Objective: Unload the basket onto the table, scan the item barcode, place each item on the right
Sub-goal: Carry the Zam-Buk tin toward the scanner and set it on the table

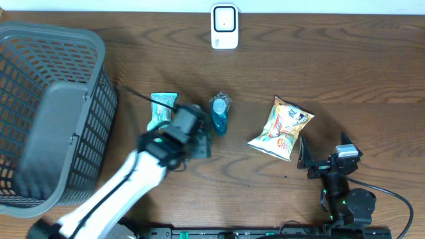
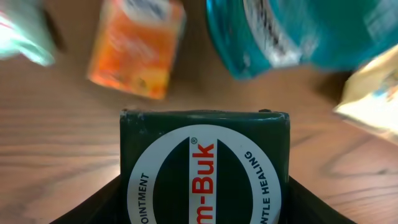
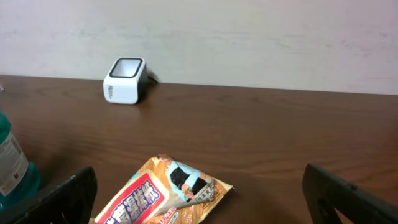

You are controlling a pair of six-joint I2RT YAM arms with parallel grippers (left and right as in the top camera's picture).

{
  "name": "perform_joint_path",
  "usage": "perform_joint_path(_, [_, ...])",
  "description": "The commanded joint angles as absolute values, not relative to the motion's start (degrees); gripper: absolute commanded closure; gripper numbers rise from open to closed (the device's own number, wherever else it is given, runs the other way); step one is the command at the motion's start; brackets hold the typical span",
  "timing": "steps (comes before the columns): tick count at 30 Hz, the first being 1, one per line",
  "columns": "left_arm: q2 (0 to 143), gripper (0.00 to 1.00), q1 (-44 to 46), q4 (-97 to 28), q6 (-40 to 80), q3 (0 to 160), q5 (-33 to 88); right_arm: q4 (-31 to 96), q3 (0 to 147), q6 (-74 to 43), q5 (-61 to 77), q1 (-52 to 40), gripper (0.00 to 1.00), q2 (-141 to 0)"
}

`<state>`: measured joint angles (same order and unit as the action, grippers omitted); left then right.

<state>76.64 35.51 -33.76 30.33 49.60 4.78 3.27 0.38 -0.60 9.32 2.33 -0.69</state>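
Nearest the robot's side, the right black two-finger pincer [image 1: 307, 161] hovers over the brown wood-grain bench [image 1: 358, 73], its jaws spread wide and holding nothing. Just beyond it lies a crinkled yellow-and-white foil snack bag [image 1: 281, 128], flat on the wood.

To the left, the left black pincer [image 1: 198, 142] on its white arm is clamped about half-wide on a dark green cardboard box with a white ring and red lettering [image 2: 205, 155]. This is the item, and it is gripped by its two sides above the bench. Past the box, the left wrist view shows a blurred small orange carton [image 2: 137, 46].

Near it are a blue translucent plastic bottle [image 1: 220, 113], standing upright, and a pale teal flat packet [image 1: 161, 109]. A grey plastic lattice basket [image 1: 99, 113] fills the left end of the bench.

At the far edge stands a small white cube-shaped barcode scanner [image 1: 224, 26], well apart from the box. Behind it rises a plain pale wall [image 3: 249, 37].
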Motion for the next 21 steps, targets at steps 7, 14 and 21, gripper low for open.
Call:
perform_joint_path(7, [88.66, 0.51, 43.72, -26.83, 35.94, 50.74, -0.93, 3.49, 0.32, -0.60, 9.37, 1.93, 0.01, -0.38])
perform_joint_path(14, [85.32, 0.26, 43.68, -25.06, 34.44, 52.07, -3.22, 3.49, 0.32, -0.60, 9.37, 1.93, 0.01, -0.38])
perform_joint_path(21, [76.79, 0.14, 43.68, -29.39, 32.71, 52.45, -10.11, 3.49, 0.32, -0.60, 9.37, 1.93, 0.01, -0.38])
